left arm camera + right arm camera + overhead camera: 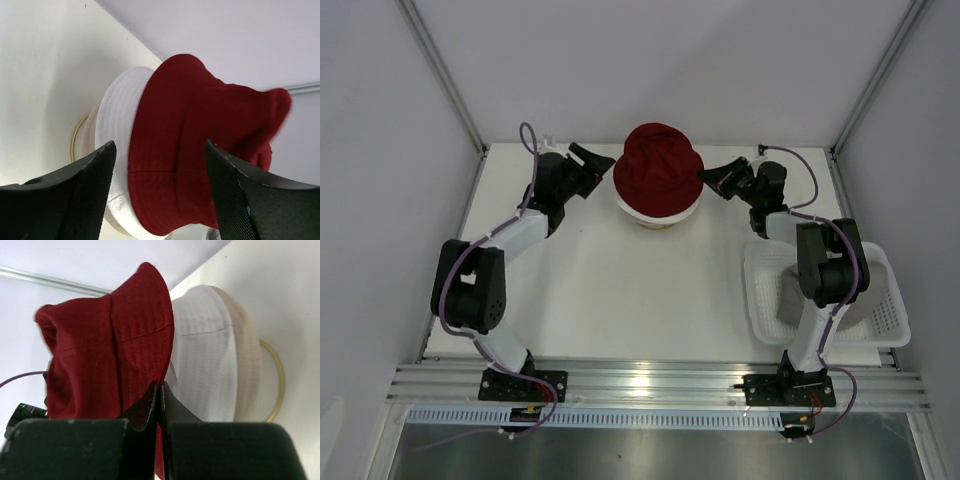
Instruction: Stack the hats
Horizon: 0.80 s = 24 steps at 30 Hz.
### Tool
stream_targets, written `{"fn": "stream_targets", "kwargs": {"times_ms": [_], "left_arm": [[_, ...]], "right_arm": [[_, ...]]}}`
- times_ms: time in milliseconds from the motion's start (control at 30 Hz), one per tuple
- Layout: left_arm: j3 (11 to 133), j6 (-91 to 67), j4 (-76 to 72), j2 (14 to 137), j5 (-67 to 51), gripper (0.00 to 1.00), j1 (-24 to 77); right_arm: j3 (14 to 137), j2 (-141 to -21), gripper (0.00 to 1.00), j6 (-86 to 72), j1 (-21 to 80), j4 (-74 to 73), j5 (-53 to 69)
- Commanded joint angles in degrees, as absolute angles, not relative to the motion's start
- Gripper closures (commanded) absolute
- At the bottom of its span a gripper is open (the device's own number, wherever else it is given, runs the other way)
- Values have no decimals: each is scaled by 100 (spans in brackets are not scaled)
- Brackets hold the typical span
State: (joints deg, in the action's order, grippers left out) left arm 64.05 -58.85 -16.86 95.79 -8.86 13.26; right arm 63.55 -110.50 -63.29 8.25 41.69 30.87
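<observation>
The dark red hat (658, 165) sits over the cream-white hat (655, 212) at the back middle of the table. My right gripper (705, 178) is shut on the red hat's right brim; in the right wrist view the red fabric (100, 355) runs between the closed fingertips (161, 386), with the white hat (205, 355) beside it. My left gripper (603, 165) is open just left of the hats; in the left wrist view its jaws (159, 145) stand wide apart before the red hat (200, 140) and the white hat (117, 125). A grey hat (778, 305) lies in the basket, partly hidden by the right arm.
A gold wire ring (75, 137) shows under the hats, and also in the right wrist view (279, 377). A white mesh basket (885, 300) stands at the right edge of the table. Enclosure walls and frame posts stand close behind the hats.
</observation>
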Motion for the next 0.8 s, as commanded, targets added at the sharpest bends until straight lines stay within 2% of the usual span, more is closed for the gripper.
{"fn": "stream_targets", "kwargs": {"times_ms": [0, 200, 467, 633, 767], "left_arm": [[6162, -6432, -2511, 9738, -976, 26, 1266], [6134, -6723, -3207, 10107, -1256, 36, 1266], [6363, -6645, -3340, 10301, -1441, 45, 1389], [6556, -6618, -3340, 10476, -1521, 61, 1468], [6829, -6636, -2894, 10661, -1643, 81, 1485]], "right_arm": [[6319, -10960, 100, -5697, 861, 3675, 2690], [6266, -11039, 100, -5555, 923, 3568, 2610], [6293, -10960, 100, -5484, 940, 3507, 2601], [6328, -10969, 100, -5493, 932, 3489, 2628], [6381, -10969, 100, -5423, 940, 3341, 2602]]}}
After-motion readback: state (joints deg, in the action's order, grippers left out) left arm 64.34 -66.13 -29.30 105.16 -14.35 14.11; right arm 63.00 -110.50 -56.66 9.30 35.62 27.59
